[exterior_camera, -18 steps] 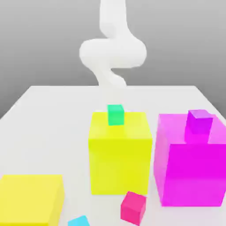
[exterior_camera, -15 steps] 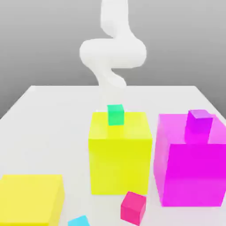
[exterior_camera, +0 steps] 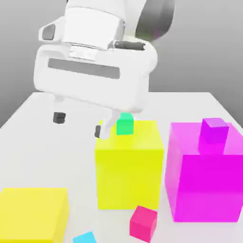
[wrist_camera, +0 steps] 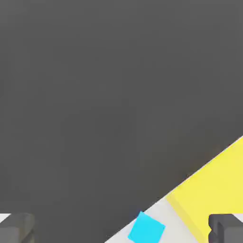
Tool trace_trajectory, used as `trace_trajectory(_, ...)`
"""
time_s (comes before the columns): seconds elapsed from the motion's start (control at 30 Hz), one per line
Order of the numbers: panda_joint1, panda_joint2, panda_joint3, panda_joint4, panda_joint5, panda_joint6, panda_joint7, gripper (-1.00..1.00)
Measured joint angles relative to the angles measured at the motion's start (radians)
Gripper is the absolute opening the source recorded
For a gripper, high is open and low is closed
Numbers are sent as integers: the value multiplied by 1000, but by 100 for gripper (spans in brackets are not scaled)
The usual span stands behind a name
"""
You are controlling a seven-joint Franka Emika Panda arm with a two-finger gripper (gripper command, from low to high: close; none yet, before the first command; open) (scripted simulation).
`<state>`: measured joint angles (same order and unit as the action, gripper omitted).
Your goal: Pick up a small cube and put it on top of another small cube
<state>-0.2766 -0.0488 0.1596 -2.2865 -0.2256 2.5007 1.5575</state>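
Note:
The small cyan cube [exterior_camera: 85, 238] lies at the table's near edge in the exterior view, half cut off by the frame. The hand view has it too, the cyan cube [wrist_camera: 146, 228] between a yellow block [wrist_camera: 213, 190] and the table's edge. The crimson-pink cube [exterior_camera: 143, 223] rests on the table to its right, in front of the tall yellow block [exterior_camera: 128, 163]. My gripper [exterior_camera: 79, 124] hangs open and empty high above the table, left of the tall yellow block's top and far above both small cubes. Its dark fingertips [wrist_camera: 17, 228] stand wide apart.
A tiny green cube [exterior_camera: 125, 123] sits on the tall yellow block. A big magenta block [exterior_camera: 204, 180] at the exterior view's right carries a tiny purple cube [exterior_camera: 213, 130]. A low yellow block [exterior_camera: 33, 213] stands at the near left. The white table [exterior_camera: 38, 147] spreads behind it.
The arm has swung from the table's far side toward the camera. The hand now looms large over the left-middle of the table. The cubes and blocks have not moved.

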Motion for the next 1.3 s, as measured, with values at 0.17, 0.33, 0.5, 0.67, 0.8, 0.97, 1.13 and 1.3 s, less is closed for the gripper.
trace_trajectory(0.17, -14, 173, -12, 1, 1, 56, 144, 0)
trace_trajectory(0.33, -20, 336, -21, -1, 61, 118, 247, 0)
trace_trajectory(0.5, -40, 447, -1, 7, 134, 150, 268, 0)
trace_trajectory(0.67, -50, 508, 13, 23, 160, 162, 252, 0)
trace_trajectory(0.8, -49, 547, 12, 32, 161, 180, 252, 0)
trace_trajectory(0.97, -34, 580, -7, 38, 146, 215, 262, 0)
trace_trajectory(1.13, -5, 595, -44, 39, 111, 262, 288, 0)
trace_trajectory(1.3, 9, 595, -62, 38, 95, 282, 301, -100)
